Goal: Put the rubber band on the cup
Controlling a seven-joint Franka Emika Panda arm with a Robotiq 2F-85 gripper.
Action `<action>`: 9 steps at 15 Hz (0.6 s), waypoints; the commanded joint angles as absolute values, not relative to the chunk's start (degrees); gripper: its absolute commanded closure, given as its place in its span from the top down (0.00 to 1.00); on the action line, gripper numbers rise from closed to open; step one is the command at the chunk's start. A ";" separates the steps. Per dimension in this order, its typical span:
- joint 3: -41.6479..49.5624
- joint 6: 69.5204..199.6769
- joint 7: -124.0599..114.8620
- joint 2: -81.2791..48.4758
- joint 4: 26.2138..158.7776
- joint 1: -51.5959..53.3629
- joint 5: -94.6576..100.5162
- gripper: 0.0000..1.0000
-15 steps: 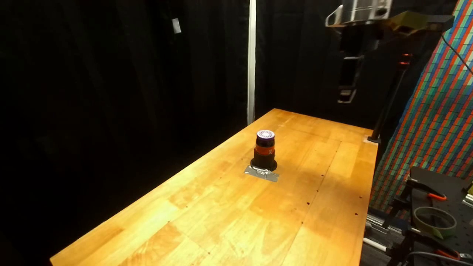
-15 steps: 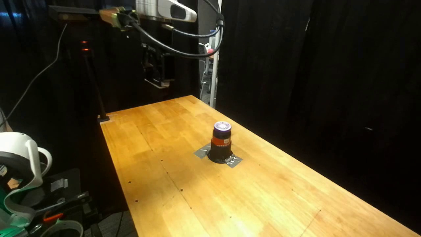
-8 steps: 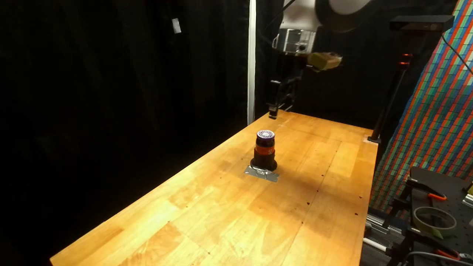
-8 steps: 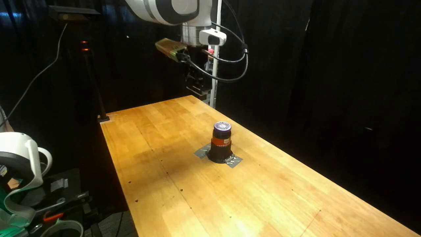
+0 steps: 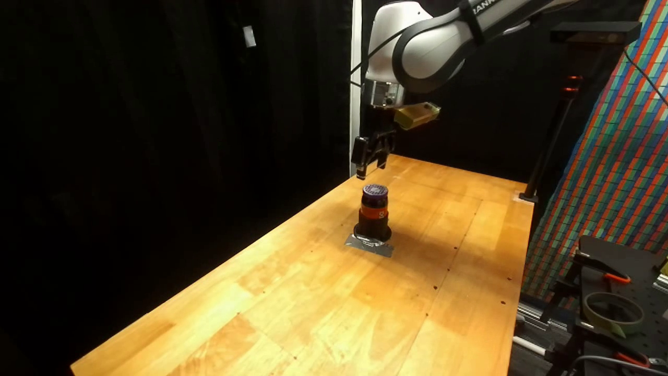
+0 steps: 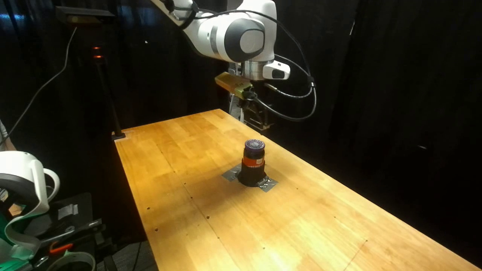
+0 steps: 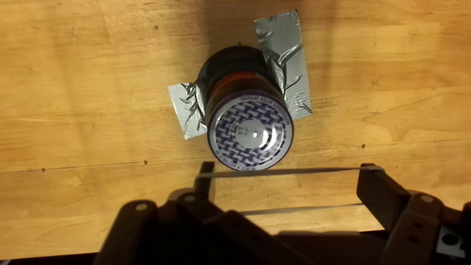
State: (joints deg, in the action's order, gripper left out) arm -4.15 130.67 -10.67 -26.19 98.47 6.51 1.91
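Note:
The cup (image 5: 374, 213) is a short dark jar-like cylinder with an orange-red stripe and a purple-and-white patterned top. It stands upright on the wooden table and shows in an exterior view (image 6: 253, 162) and in the wrist view (image 7: 254, 129). My gripper (image 5: 371, 172) is open, above and beyond the cup in both exterior views (image 6: 260, 128). The wrist view shows the rubber band (image 7: 316, 170), thin and pale, stretched around both spread fingers (image 7: 286, 176). Its outer strand crosses just below the cup's top in that view. The band is thin and faint in the exterior views.
Silver tape (image 7: 285, 59) sticks the cup's black base to the wooden table (image 6: 301, 210). A black pole (image 5: 543, 141) stands at the table's far corner. A cart with a tape roll (image 5: 614, 312) stands beside the table. Black curtains hang around.
My gripper has come from high at the table's far end down towards the cup, moving left in an exterior view and right in an exterior view. The cup has not moved.

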 commanded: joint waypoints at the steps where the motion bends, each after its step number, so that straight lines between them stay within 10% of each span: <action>1: -3.32 129.44 -8.14 -30.30 93.47 5.91 1.08 1.00; 9: -2.97 132.93 -7.18 -35.71 92.18 5.27 0.52 1.00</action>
